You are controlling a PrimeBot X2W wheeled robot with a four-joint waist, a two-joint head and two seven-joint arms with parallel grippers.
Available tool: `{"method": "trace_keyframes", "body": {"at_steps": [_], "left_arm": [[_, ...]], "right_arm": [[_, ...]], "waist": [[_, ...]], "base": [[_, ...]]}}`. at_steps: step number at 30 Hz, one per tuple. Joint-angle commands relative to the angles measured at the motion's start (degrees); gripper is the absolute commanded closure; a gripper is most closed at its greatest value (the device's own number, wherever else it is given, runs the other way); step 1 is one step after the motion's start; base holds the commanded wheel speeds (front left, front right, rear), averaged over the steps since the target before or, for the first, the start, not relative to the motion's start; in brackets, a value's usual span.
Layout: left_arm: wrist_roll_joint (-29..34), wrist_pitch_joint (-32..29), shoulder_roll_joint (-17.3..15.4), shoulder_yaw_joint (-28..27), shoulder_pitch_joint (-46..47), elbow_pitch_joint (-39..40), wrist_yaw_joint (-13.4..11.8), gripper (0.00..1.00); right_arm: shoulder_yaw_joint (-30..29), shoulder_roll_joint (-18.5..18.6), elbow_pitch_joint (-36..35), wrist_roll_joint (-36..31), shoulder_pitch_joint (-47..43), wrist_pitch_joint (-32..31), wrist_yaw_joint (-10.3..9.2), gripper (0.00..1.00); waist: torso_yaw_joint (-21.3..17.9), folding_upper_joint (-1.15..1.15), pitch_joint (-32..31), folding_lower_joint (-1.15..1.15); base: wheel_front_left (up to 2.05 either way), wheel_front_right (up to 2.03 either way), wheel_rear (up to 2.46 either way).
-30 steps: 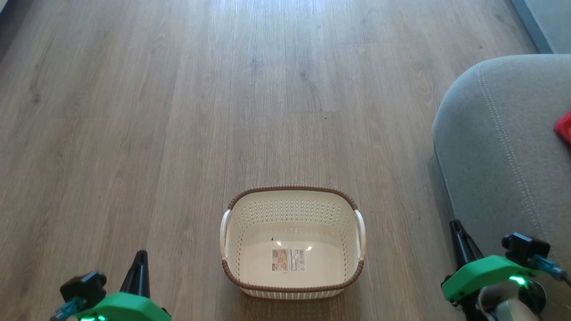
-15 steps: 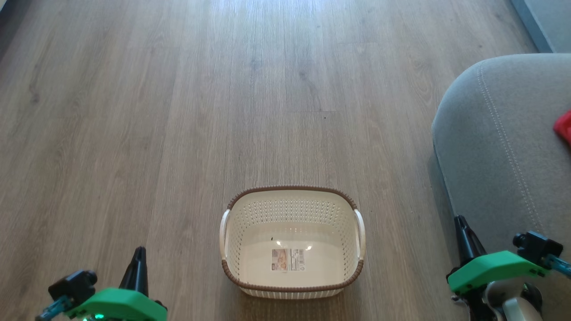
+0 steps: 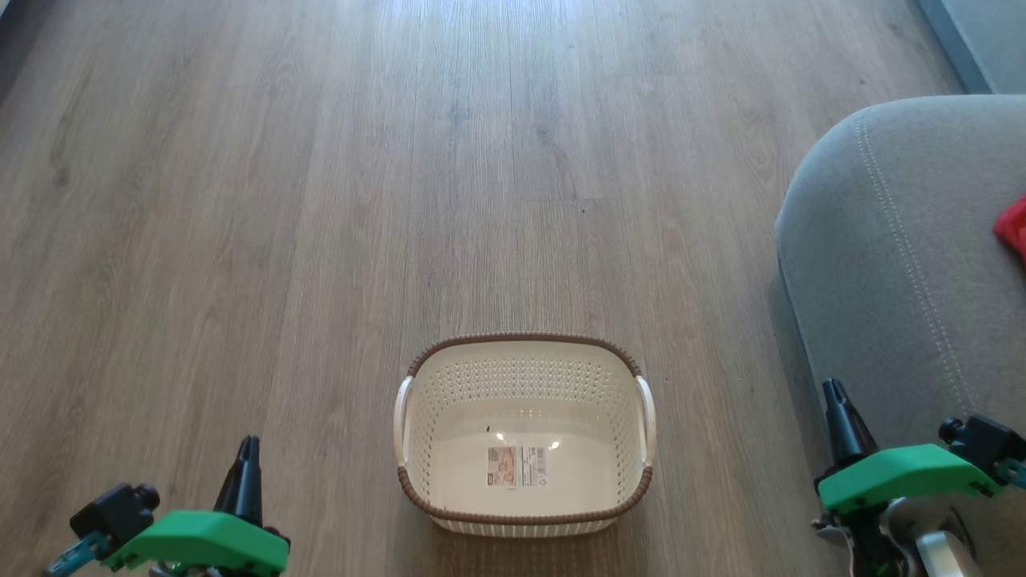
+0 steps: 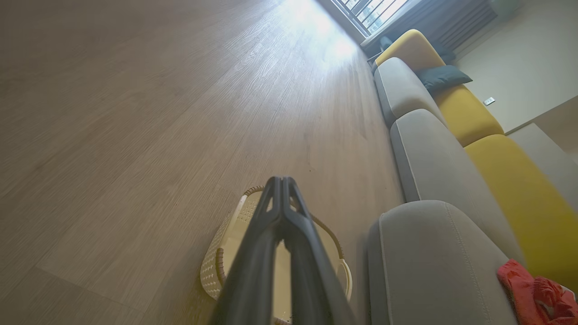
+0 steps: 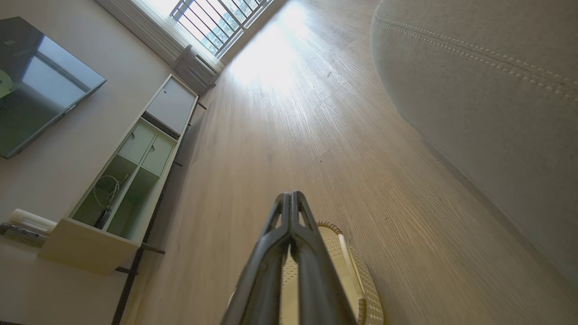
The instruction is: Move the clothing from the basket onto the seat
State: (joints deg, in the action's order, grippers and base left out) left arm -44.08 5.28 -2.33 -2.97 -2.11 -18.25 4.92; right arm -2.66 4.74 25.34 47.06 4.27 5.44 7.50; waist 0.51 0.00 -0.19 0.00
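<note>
Both end effectors pinched shut, empty: left end effector (image 3: 249, 445) low to the left of basket (image 3: 521, 389), right end effector (image 3: 836, 393) against seat (image 3: 882, 264). Basket bare down to its label (image 3: 518, 466). Red clothing (image 3: 1014, 228) lies on seat, rightward of both, nearer the right arm. Clothing left to lift, I reckon.

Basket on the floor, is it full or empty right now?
Empty: the basket shows its bare bottom and label sticker; red clothing lies on the seat.
</note>
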Motion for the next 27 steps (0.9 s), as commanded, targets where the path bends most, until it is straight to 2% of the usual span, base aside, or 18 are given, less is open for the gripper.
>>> {"method": "trace_keyframes", "body": {"at_steps": [1, 27], "left_arm": [[-1.4, -0.4, -0.4, -1.2, 3.4, 2.1, 0.4, 1.0], [-18.9, -4.7, -0.4, -2.1, 5.2, 2.9, 1.2, 1.0]], "right_arm": [[0.1, 0.0, -2.3, 1.3, 2.3, -0.4, 0.0, 1.0], [-1.4, -0.7, -5.7, 17.8, 2.2, -4.7, 0.0, 1.0]], "waist": [[0.0, 0.0, 0.0, 0.0], [-0.2, 0.0, 0.1, 0.0]], "base": [[0.0, 0.0, 0.0], [0.0, 0.0, 0.0]]}}
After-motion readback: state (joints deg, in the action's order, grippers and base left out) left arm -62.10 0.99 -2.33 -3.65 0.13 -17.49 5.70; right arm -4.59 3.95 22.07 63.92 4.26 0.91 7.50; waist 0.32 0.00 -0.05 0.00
